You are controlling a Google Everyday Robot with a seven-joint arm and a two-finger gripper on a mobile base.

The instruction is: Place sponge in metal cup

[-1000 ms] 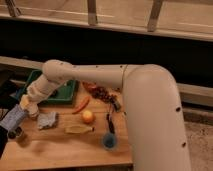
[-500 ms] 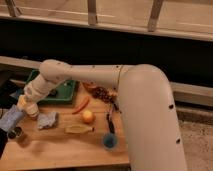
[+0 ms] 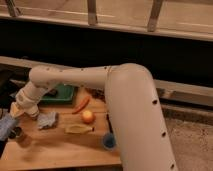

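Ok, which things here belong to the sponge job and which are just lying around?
Job: sponge (cannot be made out), metal cup, gripper just above it at the table's left end.
Lying about: rag, orange, blue cup, green tray.

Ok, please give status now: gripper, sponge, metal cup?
Gripper at table's left edge, above metal cup. Sponge cannot be made out. Blue-grey rag lies beside, not blocking.

The gripper [image 3: 15,111] can hardly be made out at the arm's wrist near the left edge. The sponge cannot be made out. The metal cup [image 3: 16,133] is seen only dimly.
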